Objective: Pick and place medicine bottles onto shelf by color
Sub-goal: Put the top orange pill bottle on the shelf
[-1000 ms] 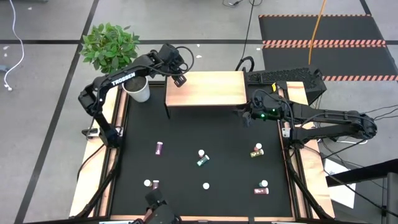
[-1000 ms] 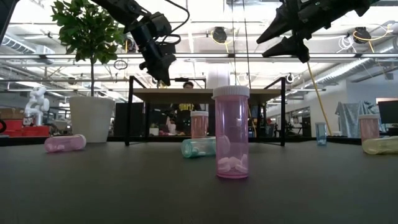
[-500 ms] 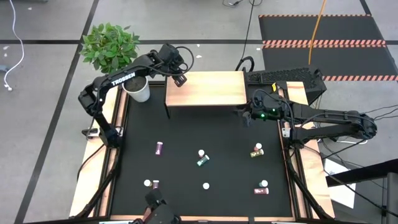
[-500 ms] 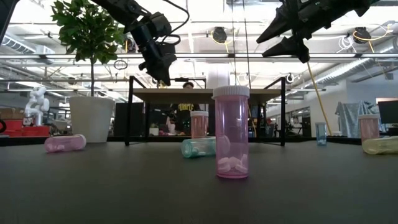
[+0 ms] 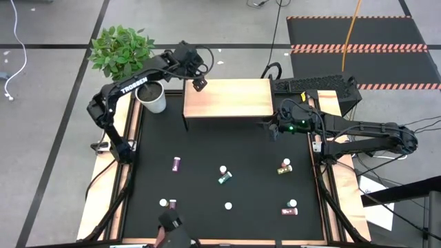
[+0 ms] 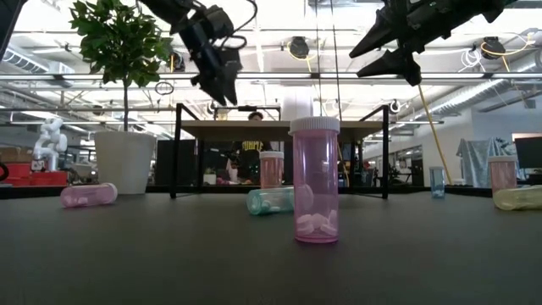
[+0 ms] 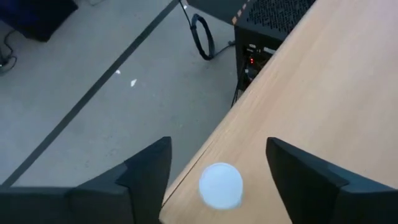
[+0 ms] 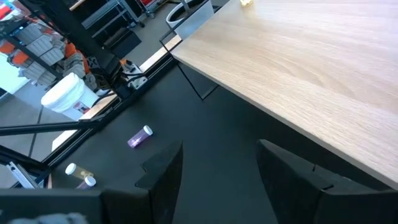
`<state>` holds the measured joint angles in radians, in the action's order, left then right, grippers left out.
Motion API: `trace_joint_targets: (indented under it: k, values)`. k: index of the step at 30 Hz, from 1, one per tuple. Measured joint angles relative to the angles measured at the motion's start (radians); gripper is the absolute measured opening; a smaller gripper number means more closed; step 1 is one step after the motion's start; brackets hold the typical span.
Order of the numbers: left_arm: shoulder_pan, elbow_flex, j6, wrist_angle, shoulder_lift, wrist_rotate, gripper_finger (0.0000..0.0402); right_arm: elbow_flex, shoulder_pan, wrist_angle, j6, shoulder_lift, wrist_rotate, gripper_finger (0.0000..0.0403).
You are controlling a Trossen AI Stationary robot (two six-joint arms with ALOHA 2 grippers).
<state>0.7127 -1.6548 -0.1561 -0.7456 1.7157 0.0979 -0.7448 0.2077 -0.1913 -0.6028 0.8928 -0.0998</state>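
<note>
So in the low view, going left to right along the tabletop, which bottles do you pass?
Lying pink bottle → lying teal bottle → tall upright pink bottle nearest the camera → small blue bottle far back → upright pink bottle → lying yellow bottle at the right edge.

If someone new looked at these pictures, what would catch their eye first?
Probably the pink bottle standing upright at the front of the low view. Next, the left gripper open above the shelf at its far left corner, over a small round white object. The right gripper hangs open beside the shelf's right end.
</note>
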Motion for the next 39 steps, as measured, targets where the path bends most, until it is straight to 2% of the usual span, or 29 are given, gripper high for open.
trace_joint_targets:
  k: [6,11,14,16,19,23,29,33,39]
  values:
    - [-0.029,-0.211,0.021,-0.236,0.000,0.001,0.0295,0.000,0.000,0.048,0.070,0.001,0.025,0.0199]
    - [-0.072,-0.349,0.087,-0.413,-0.001,0.001,0.0289,0.000,0.000,0.161,0.169,0.001,0.056,0.0199]
    - [-0.092,-0.398,0.191,-0.506,-0.001,-0.001,0.0278,0.000,0.000,0.251,0.228,0.001,0.051,0.0199]
    - [-0.100,-0.407,0.280,-0.535,-0.010,-0.042,0.0267,0.000,0.000,0.320,0.263,0.001,0.051,0.0199]
    - [-0.120,-0.383,0.317,-0.562,-0.059,-0.066,0.0246,0.000,0.000,0.389,0.211,0.007,0.050,0.0199]
    - [-0.187,-0.279,0.380,-0.531,-0.161,-0.053,0.0218,-0.001,-0.003,0.385,0.126,0.032,0.066,0.0199]
    - [-0.355,0.064,0.530,-0.349,-0.421,0.012,0.0203,-0.005,-0.073,0.407,0.070,0.084,0.070,0.0199]
    - [-0.494,0.302,0.658,-0.206,-0.580,0.037,0.0203,-0.038,-0.141,0.396,0.067,0.130,0.020,0.0199]
    - [-0.674,0.534,0.824,-0.130,-0.724,0.085,0.0202,-0.120,-0.198,0.396,0.078,0.225,-0.052,0.0199]
